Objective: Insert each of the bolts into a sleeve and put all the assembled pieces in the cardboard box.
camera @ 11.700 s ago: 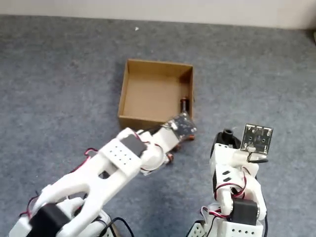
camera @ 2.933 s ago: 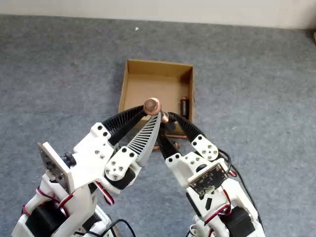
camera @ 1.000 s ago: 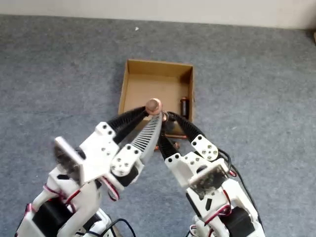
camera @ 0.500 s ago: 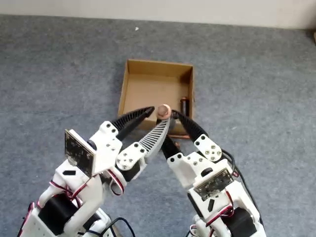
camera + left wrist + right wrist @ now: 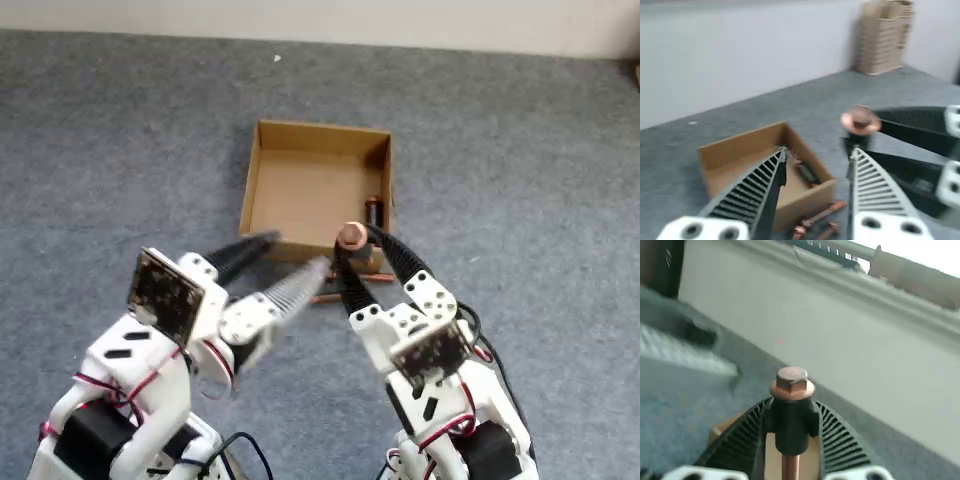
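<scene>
My right gripper point(image 5: 350, 246) is shut on a black sleeve point(image 5: 791, 427) with a copper bolt point(image 5: 792, 382) through it, held upright just in front of the cardboard box point(image 5: 248, 186). The bolt head point(image 5: 351, 236) points up, and the left wrist view shows it too point(image 5: 859, 120). My left gripper point(image 5: 298, 252) is open with nothing in it, just left of that piece. One assembled piece point(image 5: 373, 213) lies inside the box by its right wall. Loose copper bolts point(image 5: 326, 297) lie on the carpet in front of the box, partly hidden by the fingers.
Grey carpet covers the table all around the box point(image 5: 802, 200). The loose bolts point(image 5: 815, 225) lie close against the box's front wall. A stack of tan cardboard point(image 5: 885, 35) stands far off by the wall.
My left gripper opened, let go of the bolt and drew back to the left. My right gripper kept the sleeved bolt and shifted a little right, toward the box's front right corner.
</scene>
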Controlling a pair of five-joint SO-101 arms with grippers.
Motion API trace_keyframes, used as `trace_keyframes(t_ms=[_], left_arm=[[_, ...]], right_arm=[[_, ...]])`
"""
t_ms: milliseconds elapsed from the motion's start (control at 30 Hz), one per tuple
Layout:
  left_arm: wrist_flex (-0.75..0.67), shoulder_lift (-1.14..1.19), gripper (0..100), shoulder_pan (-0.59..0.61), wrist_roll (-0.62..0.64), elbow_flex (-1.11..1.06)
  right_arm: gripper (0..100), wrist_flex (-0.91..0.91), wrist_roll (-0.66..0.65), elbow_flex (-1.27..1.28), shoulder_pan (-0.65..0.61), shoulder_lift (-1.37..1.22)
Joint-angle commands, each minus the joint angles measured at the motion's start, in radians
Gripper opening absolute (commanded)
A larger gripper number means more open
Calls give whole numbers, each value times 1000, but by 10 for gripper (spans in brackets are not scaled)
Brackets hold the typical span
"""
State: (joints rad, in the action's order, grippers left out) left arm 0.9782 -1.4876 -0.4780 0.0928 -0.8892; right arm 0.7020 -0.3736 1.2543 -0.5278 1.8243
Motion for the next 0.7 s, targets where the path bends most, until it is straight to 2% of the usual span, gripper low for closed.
trace_keyframes(t_ms=[0, 133, 367, 533, 667], left_arm=[[5, 2, 120, 216, -91, 31], [5, 2, 5, 412, -104, 16], [-2, 1, 5, 654, -106, -137], [-2, 1, 5, 714, -106, -288], [-12, 1, 5, 717, -107, -400]], right_arm=[[5, 76, 0, -53, 67, 12], [5, 188, 0, -53, 117, 12], [5, 329, 8, -53, 165, 10], [5, 343, 69, -62, 165, -27], [5, 329, 71, -91, 165, -214]])
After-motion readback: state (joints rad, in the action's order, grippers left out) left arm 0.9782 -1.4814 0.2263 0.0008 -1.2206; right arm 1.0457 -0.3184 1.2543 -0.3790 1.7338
